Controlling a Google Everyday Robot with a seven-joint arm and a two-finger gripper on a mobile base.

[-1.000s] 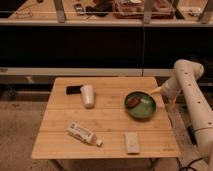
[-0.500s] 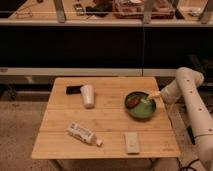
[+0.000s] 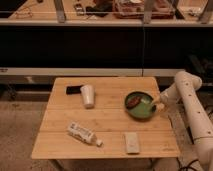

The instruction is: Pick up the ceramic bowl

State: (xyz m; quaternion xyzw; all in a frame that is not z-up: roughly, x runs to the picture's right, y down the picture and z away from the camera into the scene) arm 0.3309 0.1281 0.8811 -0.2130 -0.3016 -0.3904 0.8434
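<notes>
Camera view, the only one: you are looking down on a pale wooden bench (image 3: 107, 120) with the ceramic bowl (image 3: 138, 107) sitting upright on its right half, near the right edge but with bench showing on every side. The gripper (image 3: 154, 104) is reaching in from the right at the bowl's right rim, touching it or just above it; you cannot tell from here whether it is open or closed, or whether it has the rim. The white arm (image 3: 192, 107) is coming in past the bench's right edge, probably because the rim on that side is the nearest wall to take hold of. The white cup (image 3: 88, 95) is lying on its side well apart to the left, with a dark flat object (image 3: 74, 90) just behind it. A bottle (image 3: 83, 134) is lying on its side near the front left, and a pale block (image 3: 132, 142) is lying near the front edge, below the bowl yet apart from it. The space above the bowl is looking open, so a straight lift should be meeting nothing. The right edge is close; I judge a slipping bowl could go off that side.
</notes>
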